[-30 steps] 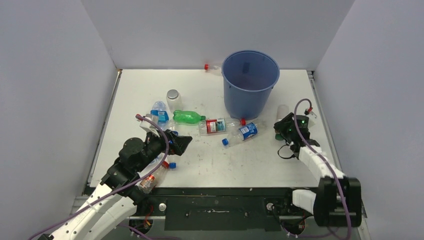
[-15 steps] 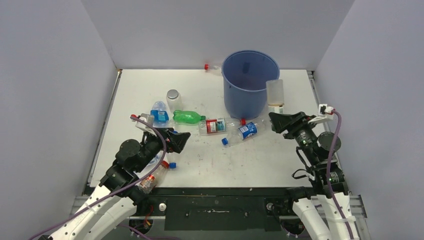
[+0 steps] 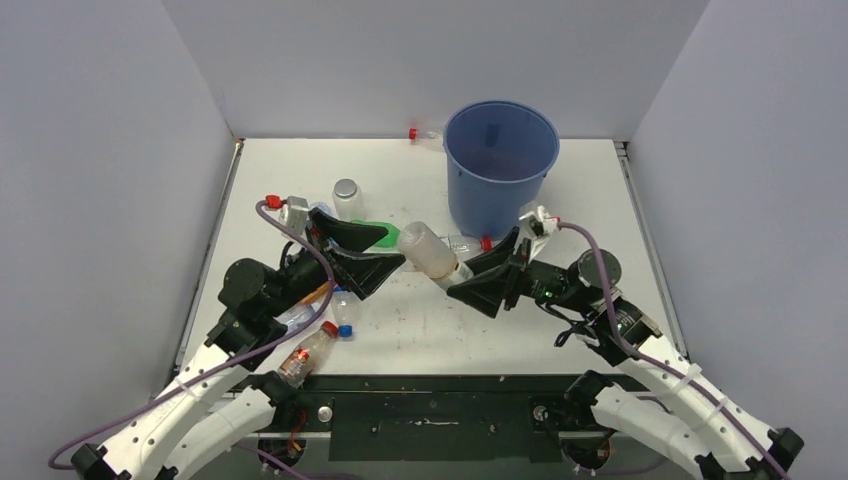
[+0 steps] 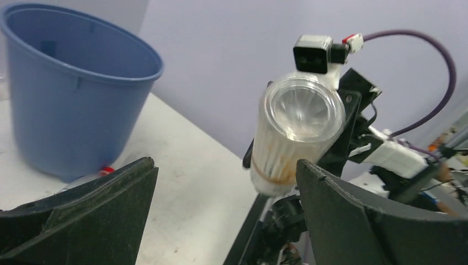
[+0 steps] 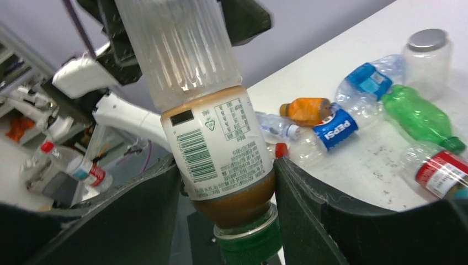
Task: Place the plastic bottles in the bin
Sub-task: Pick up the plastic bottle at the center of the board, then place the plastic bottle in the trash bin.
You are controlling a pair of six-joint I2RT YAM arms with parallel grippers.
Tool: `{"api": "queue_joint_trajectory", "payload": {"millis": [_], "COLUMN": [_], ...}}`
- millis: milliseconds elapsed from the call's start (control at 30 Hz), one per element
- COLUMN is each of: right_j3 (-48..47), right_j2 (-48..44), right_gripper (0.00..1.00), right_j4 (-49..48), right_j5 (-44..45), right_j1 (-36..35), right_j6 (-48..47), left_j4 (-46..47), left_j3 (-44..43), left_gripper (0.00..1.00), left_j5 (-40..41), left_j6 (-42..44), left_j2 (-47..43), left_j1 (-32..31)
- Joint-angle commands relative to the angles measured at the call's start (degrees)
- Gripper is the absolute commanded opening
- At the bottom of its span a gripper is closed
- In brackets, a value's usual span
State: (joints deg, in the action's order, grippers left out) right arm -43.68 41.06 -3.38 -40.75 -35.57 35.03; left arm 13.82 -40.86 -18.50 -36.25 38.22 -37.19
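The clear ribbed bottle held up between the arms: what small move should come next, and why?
Probably the left gripper should ease forward until its wide-open fingers straddle the clear ribbed plastic bottle with a green cap, then close. The right gripper holds it near the cap, base aimed at the left one, which isn't touching it: apparently a handover.

We count: one round blue plastic bin, one clear jar with a silver lid, at least nine small plastic drink bottles – one green bottle, one orange bottle, one blue Pepsi-labelled bottle, one brown-filled white-labelled bottle, five other clear ones.
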Motion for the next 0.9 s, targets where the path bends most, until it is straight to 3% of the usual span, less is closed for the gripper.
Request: {"api": "queue_joint_trajectory", "payload": {"millis": [0, 233, 567, 867], "right_j3": [-2.8, -3.7, -4.0, -10.1], "right_j2": [2.3, 6.7, 8.6, 13.0], "right_gripper": [0.05, 0.05, 0.05, 0.05], "right_j4": [-3.5, -5.0, -5.7, 2.6], "right_j5": [11.7, 21.7, 23.8, 25.3], "right_j1": [-11.4, -21.3, -21.8, -27.0], "right_j6": [-11.2, -14.8, -13.5, -17.2], "left_j4": [10.2, 21.2, 18.8, 10.2], "left_j3": [-1.0, 5.8, 6.5, 0.0], "left_gripper": [0.96, 0.96, 0.96, 0.96], "left_j5": [-5.5, -2.5, -6.6, -11.3], "left_j6": [-10.2, -12.4, -8.7, -3.4], "left_j2": [3.2, -1.7, -5.5, 0.4], "left_j1": [-0.3, -0.2, -0.3, -0.2]}}
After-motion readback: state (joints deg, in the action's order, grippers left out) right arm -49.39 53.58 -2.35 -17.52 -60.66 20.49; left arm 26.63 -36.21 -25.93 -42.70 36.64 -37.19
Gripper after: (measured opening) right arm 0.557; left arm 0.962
